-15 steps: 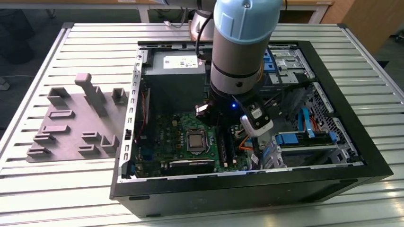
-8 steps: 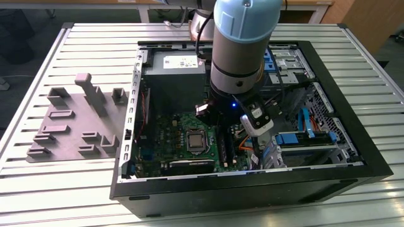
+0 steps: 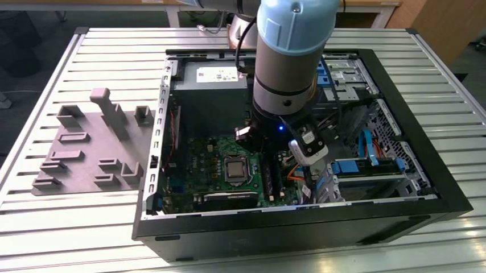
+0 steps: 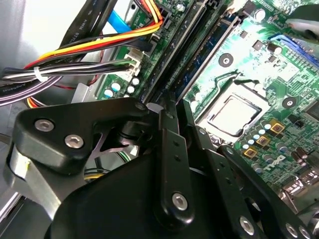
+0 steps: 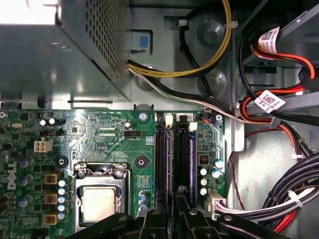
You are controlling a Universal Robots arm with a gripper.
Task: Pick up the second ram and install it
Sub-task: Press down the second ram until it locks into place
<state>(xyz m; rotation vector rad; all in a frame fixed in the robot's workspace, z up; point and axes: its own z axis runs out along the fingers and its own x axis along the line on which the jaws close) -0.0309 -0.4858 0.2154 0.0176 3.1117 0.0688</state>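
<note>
Your grey-and-blue robot arm point(image 3: 292, 57) reaches down into the open black computer case point(image 3: 425, 193) in the centre of the exterior view, with the black gripper point(image 5: 172, 211) low over the green motherboard point(image 5: 109, 134). In the first wrist view the fingers point(image 5: 160, 219) rise from the bottom edge, drawn close together on the top edge of the second ram point(image 5: 168, 164), the long thin dark board standing on edge in the bank of long black memory slots point(image 5: 185, 154) just right of frame centre. The second wrist view puts the same fingers point(image 4: 167, 127) at frame centre, pinched nearly shut, with the stick running up and right from them into the slot rows. Judged from this, the stick is at or in its slot and the seating press is in hand. To do it well, keep the board upright and parallel to the slot walls, press straight down and evenly, and stay clear of the silver processor socket point(image 5: 99, 199) at lower left and the bundled yellow, red and black cables point(image 5: 279, 114) at right. Whether the end latches have closed I cannot tell.
</note>
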